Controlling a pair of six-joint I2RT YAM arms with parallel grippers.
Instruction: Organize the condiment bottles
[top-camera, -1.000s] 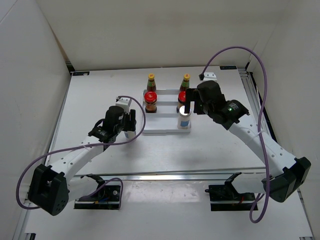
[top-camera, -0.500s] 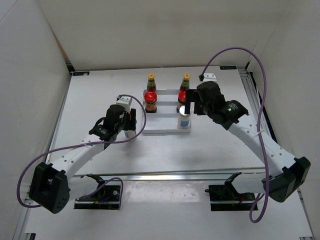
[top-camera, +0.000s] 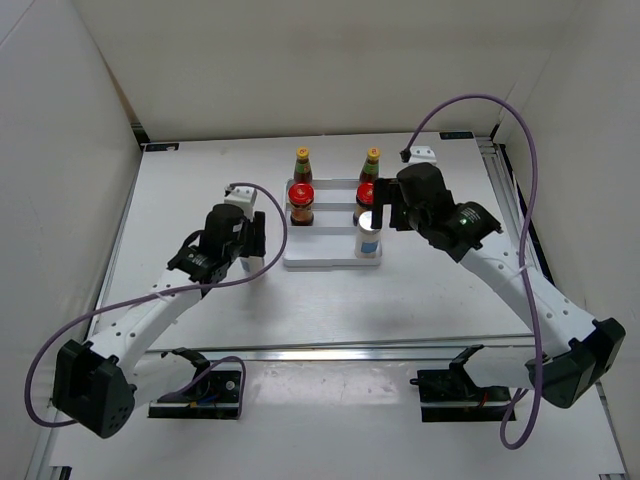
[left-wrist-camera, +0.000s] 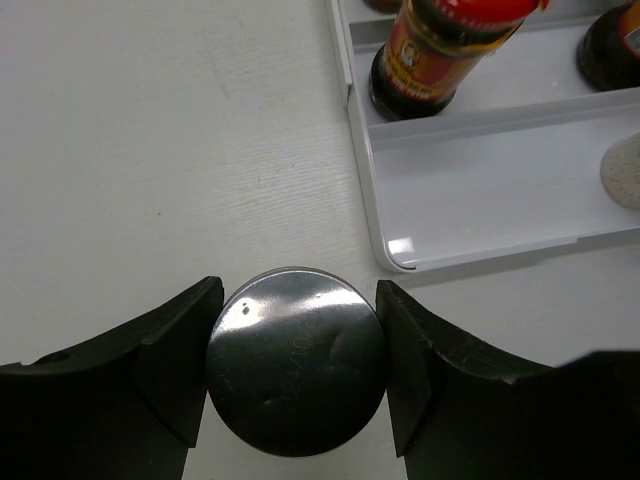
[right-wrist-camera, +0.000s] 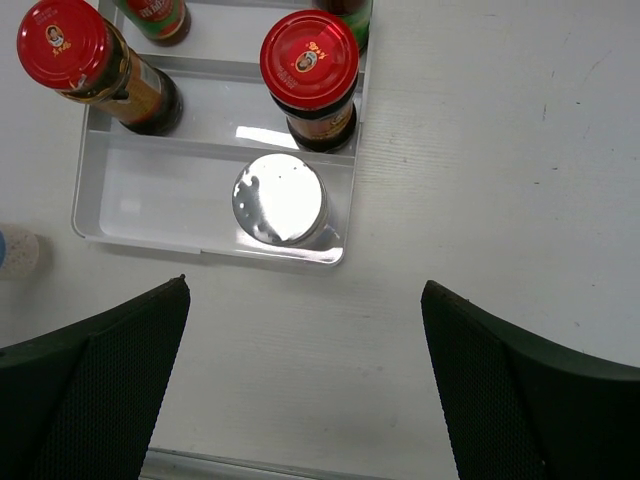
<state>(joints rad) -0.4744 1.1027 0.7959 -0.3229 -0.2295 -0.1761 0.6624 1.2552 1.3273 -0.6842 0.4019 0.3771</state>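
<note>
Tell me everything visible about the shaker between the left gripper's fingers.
Of the shaker the round silver top shows: shiny metal, faintly scuffed, one dark hole near its rim; part of the white body shows below. It is upright, just outside a corner of the white tray. The left gripper has its black fingers pressed against both sides. The shaker is held clear of the table.

A white stepped tray (top-camera: 322, 263) sits near the middle of a white table (top-camera: 400, 300), its three long tiers running side to side. From the right wrist camera, the tray shows rounded corners and a raised lip along its front tier, whose glossy floor catches a patch of light. Plain white walls (top-camera: 300, 60) enclose the table at the back and on both sides. An aluminium rail (top-camera: 330, 355) runs along the table's near edge.
</note>
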